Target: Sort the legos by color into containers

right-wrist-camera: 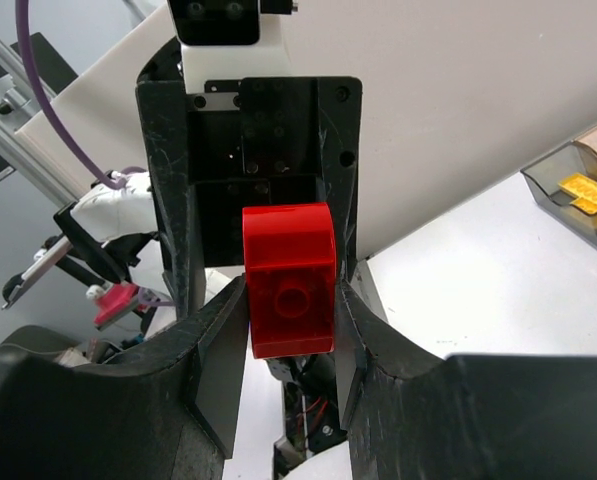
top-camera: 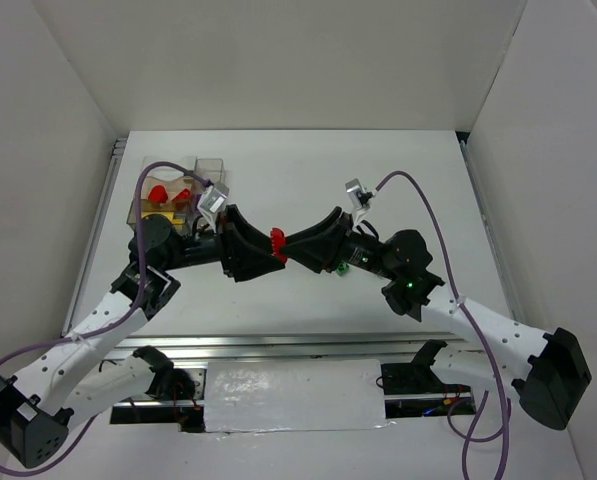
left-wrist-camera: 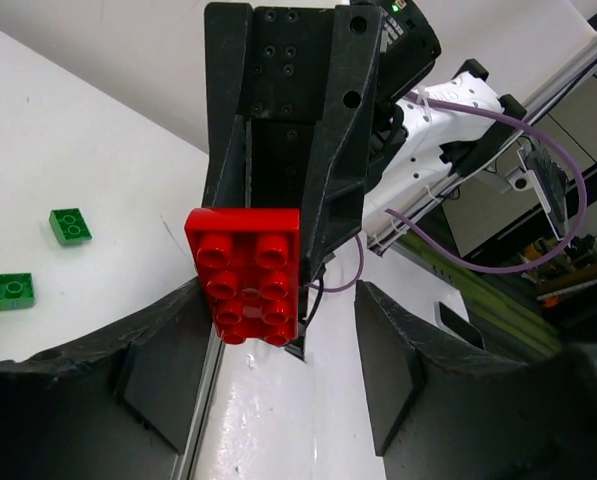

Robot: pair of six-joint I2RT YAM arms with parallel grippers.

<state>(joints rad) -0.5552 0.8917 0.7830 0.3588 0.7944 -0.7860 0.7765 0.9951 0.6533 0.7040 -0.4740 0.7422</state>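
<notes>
A red lego (top-camera: 276, 241) hangs in the air between my two grippers at the middle of the table. My right gripper (top-camera: 292, 250) is shut on it; in the right wrist view both fingers press the sides of the red lego (right-wrist-camera: 290, 280). My left gripper (top-camera: 260, 252) faces it with its jaws wide open around the studded red lego (left-wrist-camera: 246, 275), which lies close to one finger (left-wrist-camera: 168, 360). The clear container (top-camera: 178, 190) stands at the far left and holds red legos (top-camera: 158, 192) and yellow ones (right-wrist-camera: 583, 188).
Green legos (left-wrist-camera: 70, 226) (left-wrist-camera: 13, 290) lie loose on the table under the right arm; one shows in the top view (top-camera: 343, 267). White walls close the table's back and sides. A metal rail (top-camera: 278, 345) runs along the near edge.
</notes>
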